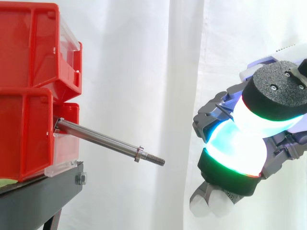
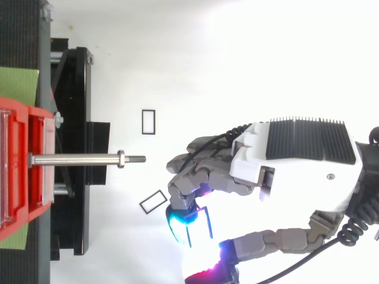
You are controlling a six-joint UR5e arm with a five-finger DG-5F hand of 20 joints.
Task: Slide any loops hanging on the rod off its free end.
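A bare steel rod (image 1: 100,140) sticks out of the red bins (image 1: 29,86) towards the right and ends in a collar and a threaded tip (image 1: 156,159). Nothing hangs on the rod (image 2: 77,159). My hand (image 2: 296,171) floats to the right of the free end, apart from it and about level with it in the side view. Its fingers are curled, and the glowing pads (image 1: 240,143) press together, cyan and green. A thin black rectangular loop (image 2: 208,223) shows between those pads in the top view.
Two more black rectangular loops lie on the white floor, one (image 2: 148,122) beyond the rod tip and one (image 2: 153,201) below it, near my fingers. The bins rest on a black stand (image 1: 43,191). A white curtain hangs behind.
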